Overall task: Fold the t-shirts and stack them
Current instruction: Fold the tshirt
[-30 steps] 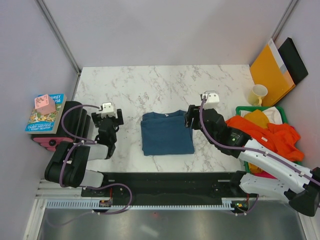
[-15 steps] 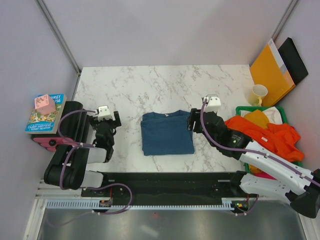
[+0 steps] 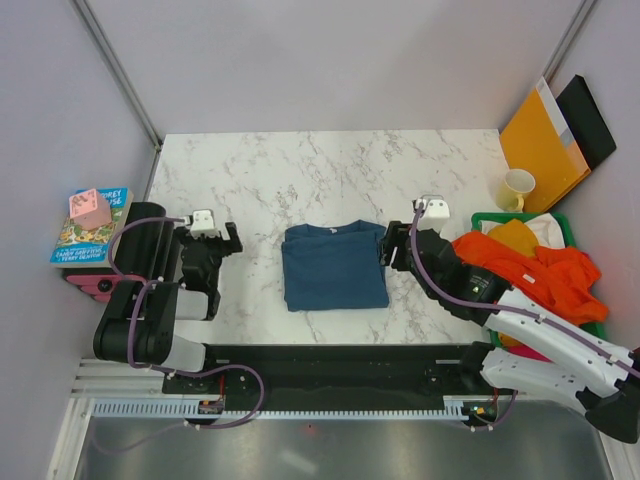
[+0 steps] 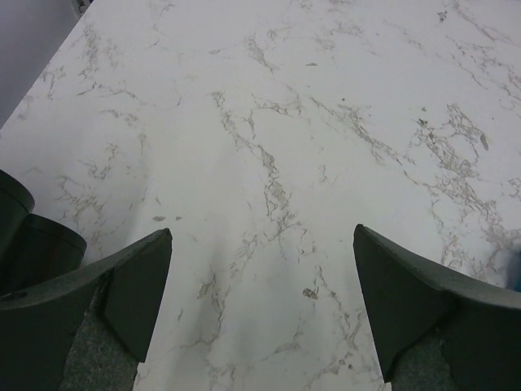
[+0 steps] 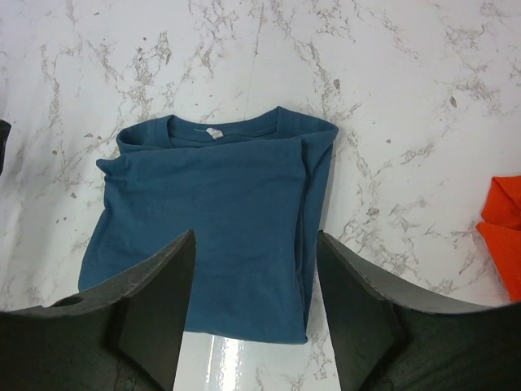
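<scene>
In the middle of the marble table (image 3: 300, 170), near its front edge, lies a dark teal-blue t-shirt (image 3: 334, 266); it is folded into a neat, roughly square packet, collar toward the far side, flat on the stone; the right wrist view shows a doubled fold running down one side.

To the shirt's right, the right gripper (image 3: 392, 248) hovers just beside the cloth, apart from it; its two dark fingers stand partly spread with nothing between them. On the left, well apart from the shirt, the left gripper (image 4: 260, 261) hangs low over bare marble; its jaws are spread wide and hold nothing.

At the right edge of the table sits a green basket (image 3: 480, 218); a bright orange t-shirt (image 3: 545, 268) spills over it in a loose heap, with a yellow t-shirt (image 3: 512, 235) bunched behind; both are crumpled and unfolded. Whether more shirts lie beneath, I cannot tell.

Judging by this, one shirt looks finished and forms the base of the stack; the basket's shirts are still to be taken out, folded, and laid on top of it. The task seems early; most of the work is left. The likely next step is a reach into the basket for the orange one.
</scene>
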You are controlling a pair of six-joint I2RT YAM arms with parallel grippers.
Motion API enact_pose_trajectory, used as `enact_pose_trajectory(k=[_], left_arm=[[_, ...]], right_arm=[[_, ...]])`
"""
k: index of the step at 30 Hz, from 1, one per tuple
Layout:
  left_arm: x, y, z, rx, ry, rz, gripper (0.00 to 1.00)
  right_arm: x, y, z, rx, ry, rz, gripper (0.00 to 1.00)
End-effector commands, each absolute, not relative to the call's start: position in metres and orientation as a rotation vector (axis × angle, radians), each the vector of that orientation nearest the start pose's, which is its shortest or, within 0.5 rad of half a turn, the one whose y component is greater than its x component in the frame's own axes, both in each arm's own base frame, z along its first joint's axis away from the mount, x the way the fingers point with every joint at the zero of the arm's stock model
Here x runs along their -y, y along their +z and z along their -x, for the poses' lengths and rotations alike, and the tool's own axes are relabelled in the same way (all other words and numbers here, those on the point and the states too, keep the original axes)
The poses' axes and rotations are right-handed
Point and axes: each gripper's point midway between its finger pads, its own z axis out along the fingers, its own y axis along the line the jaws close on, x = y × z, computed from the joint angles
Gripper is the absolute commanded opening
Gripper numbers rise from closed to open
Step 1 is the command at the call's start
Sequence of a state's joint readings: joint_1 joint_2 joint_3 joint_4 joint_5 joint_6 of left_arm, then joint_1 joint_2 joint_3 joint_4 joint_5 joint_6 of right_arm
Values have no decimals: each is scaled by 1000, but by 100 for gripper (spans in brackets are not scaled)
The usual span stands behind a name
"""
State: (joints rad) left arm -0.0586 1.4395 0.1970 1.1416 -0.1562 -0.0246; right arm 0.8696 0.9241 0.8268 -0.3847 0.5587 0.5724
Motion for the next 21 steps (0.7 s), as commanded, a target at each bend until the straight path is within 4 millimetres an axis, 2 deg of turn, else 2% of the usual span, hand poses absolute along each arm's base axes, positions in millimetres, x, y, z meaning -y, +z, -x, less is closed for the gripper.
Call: enact_pose_trajectory(k=[1,6,10,15,17,20,21], left_arm=[[2,106,-367,-1633,26,68,100],[15,106,-370,-1644,-19,-12,100],[16,105,-372,-1655,-23,-23,100],[17,107,-372,-1646,-23,-26,100],[17,104,-371,-1656,-23,-26,100],[17,106,-372,-1647,-24,-27,100],[17,105,-372,-1652,-23,-26,100]], right_arm=[[-183,221,-252,-1995,356,-65,68],[-186,226,-261,-1970,332,-51,68],[-193,222,-275,-1968,260,-10,69],[-213,222,-297,-1952,237,-17,68],[-218,213,-306,-1968,190,-23,67],[-227,213,-313,-1993,171,-64,67],[-232,219,-317,-1991,169,-75,66]])
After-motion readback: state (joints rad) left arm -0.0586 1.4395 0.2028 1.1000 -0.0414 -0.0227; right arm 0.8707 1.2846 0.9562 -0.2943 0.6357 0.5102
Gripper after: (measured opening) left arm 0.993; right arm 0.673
